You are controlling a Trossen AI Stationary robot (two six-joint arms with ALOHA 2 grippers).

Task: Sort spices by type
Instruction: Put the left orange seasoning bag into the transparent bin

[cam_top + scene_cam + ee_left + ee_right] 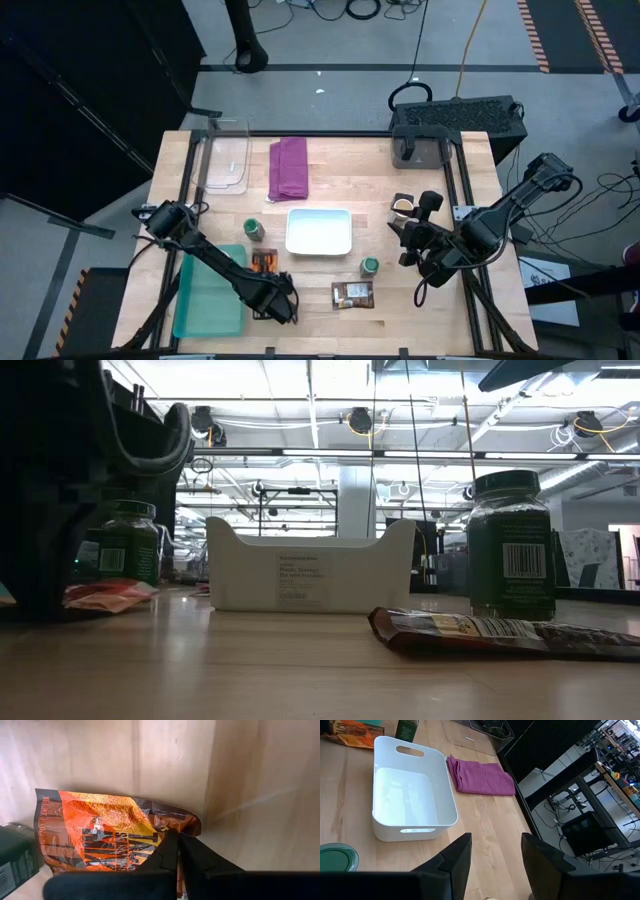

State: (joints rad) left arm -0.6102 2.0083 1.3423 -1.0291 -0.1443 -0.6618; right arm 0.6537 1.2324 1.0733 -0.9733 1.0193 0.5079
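An orange spice packet (100, 832) lies flat on the table near the front left, and my left gripper (177, 842) is shut on one end of it, pointing down (272, 298). One green-lidded jar (254, 230) stands just beyond the packet. A second green-lidded jar (370, 266) stands right of the white bin (319, 231). A dark brown packet (352, 293) lies flat near the front edge. A tan-lidded jar (403, 207) stands at the right. My right gripper (495, 865) hovers open above the table, right of the bin, holding nothing. My left gripper pinches the orange packet's dark sealed end (172, 822) between its two shut fingers, coming from above and pointing steeply down. The fingers hide the exact spot of contact. The packet still lies flat on the table.
A folded purple cloth (289, 167) and a clear container (225, 155) lie at the back. A teal tray (210, 295) sits at the front left, beside my left arm. Bare wood shows between the bin and the front edge.
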